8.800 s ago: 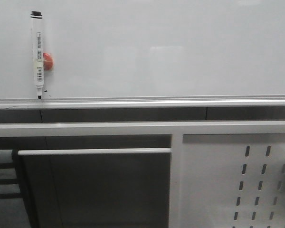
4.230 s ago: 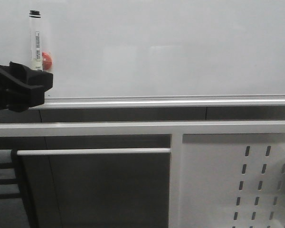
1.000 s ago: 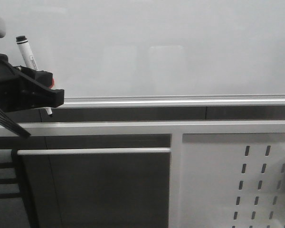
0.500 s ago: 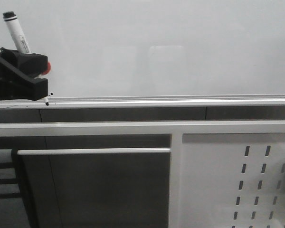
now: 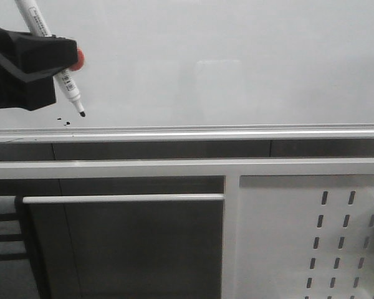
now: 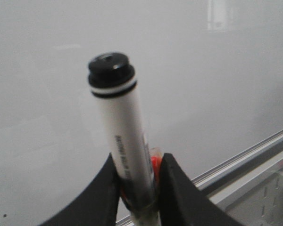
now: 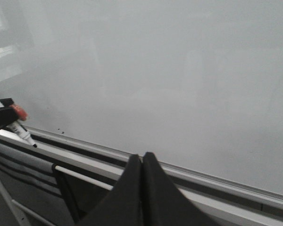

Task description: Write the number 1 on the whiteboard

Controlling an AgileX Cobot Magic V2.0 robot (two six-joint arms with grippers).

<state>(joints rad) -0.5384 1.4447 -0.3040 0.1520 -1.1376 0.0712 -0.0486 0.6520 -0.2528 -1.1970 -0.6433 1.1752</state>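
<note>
The whiteboard (image 5: 237, 62) fills the upper front view, with a silver rail (image 5: 224, 132) along its lower edge. My left gripper (image 5: 47, 56) is at the far left, shut on a white marker (image 5: 67, 84). The marker is tilted, its black tip (image 5: 82, 114) down and a little above the rail. In the left wrist view its black end (image 6: 111, 70) points up between my fingers (image 6: 177, 188). A red magnet (image 5: 80, 58) sits by the marker's barrel. The number 1 is out of view. My right gripper (image 7: 141, 159) is shut on nothing, in front of the rail.
Small black specks (image 5: 65, 120) mark the board just above the rail. Below the board run a horizontal frame bar (image 5: 174, 167), a thin rod (image 5: 124, 199) and a white panel with slot holes (image 5: 311, 237).
My left gripper has risen and shifted slightly right with the marker. The tip, down at the rail half a second ago, is now lifted clear of it.
</note>
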